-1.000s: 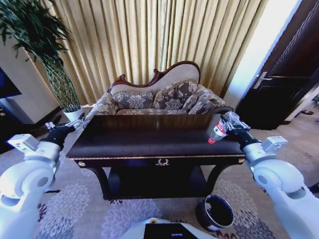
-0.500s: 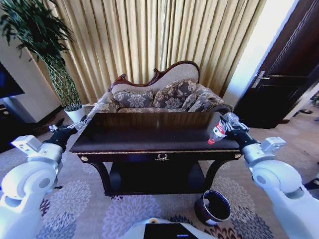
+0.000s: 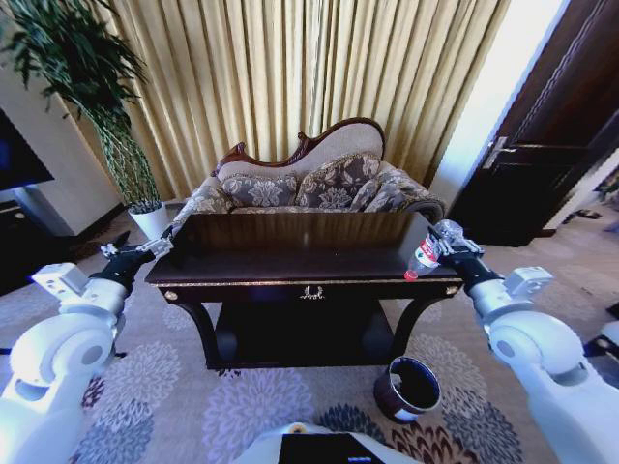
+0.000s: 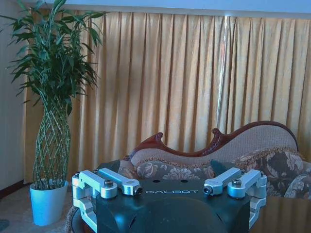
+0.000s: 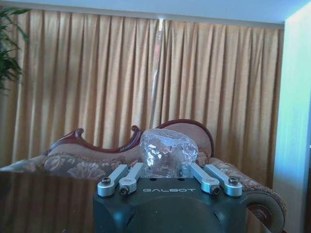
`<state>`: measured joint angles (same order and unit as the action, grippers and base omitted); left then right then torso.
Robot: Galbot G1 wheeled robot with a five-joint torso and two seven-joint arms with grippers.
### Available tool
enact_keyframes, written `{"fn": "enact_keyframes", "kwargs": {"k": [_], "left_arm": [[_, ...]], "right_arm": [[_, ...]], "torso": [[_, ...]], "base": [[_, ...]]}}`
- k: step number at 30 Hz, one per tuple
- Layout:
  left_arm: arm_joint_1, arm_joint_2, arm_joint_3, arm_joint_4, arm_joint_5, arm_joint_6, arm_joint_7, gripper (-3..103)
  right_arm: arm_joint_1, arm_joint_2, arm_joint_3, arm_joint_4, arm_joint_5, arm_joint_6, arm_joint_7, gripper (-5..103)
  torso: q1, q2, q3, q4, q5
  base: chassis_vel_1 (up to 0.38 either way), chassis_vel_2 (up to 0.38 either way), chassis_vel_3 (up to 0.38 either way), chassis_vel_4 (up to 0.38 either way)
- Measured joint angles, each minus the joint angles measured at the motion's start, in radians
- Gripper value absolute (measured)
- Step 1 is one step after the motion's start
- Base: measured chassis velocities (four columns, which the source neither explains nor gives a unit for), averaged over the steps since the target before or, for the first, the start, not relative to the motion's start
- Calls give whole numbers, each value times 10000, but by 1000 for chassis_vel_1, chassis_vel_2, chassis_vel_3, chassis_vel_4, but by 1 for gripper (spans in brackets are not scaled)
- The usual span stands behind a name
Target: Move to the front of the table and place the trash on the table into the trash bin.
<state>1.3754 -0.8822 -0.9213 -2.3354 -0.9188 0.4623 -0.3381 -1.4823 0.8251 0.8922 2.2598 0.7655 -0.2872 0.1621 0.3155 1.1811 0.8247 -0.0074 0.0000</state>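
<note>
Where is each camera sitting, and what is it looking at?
Head view: on the head, looking down at the table and trash bin; both arms show.
Left wrist view: behind the left gripper, facing the sofa.
Right wrist view: behind the right gripper holding the bottle.
All share the sofa.

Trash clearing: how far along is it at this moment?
Done: the robot faces the table. In hand: the right gripper holds the clear bottle above the table's right end. Left: dropping it into the trash bin on the floor below. The left gripper waits open.
</note>
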Motion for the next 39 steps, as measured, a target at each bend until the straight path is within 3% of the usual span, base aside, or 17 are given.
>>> {"fn": "enact_keyframes", "kwargs": {"k": [18,29,36,39], "left_arm": [[-82,-25,209,34,75,146,13,100],[-63,-117,378,44,244,76,72,100],[-32,-154,466,45,370,30,101,100],[-6,-155,510,42,470,-112,113,100]], "right_arm": [[-75,124,-96,-142,-178,-51,-154,25],[-95,800,-663,-860,-638,-9,-166,25],[109,1708,-1421,-2927,-1997,522,-579,25],[741,2062,-1846,-4824,-2691,1017,-732,25]], "torso": [[1,0,1,-1,1],[-1,1,0,0,-2],[0,0,2,-3,1],[0,0,1,1,0]], "base": [[77,-75,-63,64],[43,-38,-39,35],[0,0,0,0],[0,0,0,0]]}}
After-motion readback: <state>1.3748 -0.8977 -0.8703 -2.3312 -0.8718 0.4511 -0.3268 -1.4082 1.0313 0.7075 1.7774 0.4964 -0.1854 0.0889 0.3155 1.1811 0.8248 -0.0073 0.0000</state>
